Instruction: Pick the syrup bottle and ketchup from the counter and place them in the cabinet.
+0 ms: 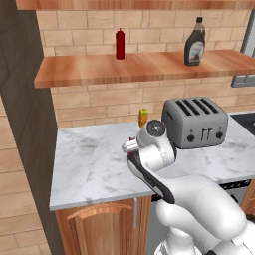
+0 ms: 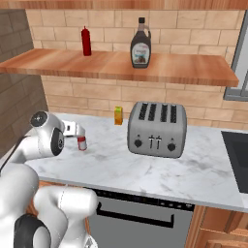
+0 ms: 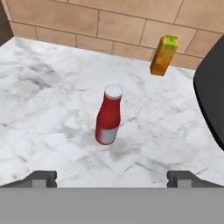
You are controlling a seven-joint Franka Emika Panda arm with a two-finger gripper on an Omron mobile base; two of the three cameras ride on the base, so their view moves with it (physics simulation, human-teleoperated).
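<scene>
Syrup bottle (image 2: 140,44): upright on the cabinet (image 2: 160,68) shelf, right of middle, clear of the front edge. Judged done.

Ketchup (image 3: 108,116): upright on the counter (image 3: 43,109), toward its left part, away from the back wall and short of the front edge. White cap up, pale band near the base. Not yet lifted.

Gripper (image 3: 111,178): jaws spread wide, holding nothing, the two tips standing either side of the view with the ketchup ahead between their lines, not touching it.

Other items: dark-red bottle (image 2: 86,42) on the shelf's left part; orange carton (image 3: 164,56) at the counter's back edge by the brick; toaster (image 2: 157,128) to the right of the ketchup, well apart.

Step judged in hand: approach to the ketchup.

Hazards, judged:
- Bottle is small, narrow and standing free; a tip brushing it on the way in would topple it or roll it toward the counter's front edge.
- Closing high on the tapered neck could squeeze it out of the jaws; the body is safer.
- Lifting to the shelf, the bottle or wrist may catch the shelf's front edge.
- Setting down close to the syrup bottle or dark-red bottle could knock either over.
</scene>
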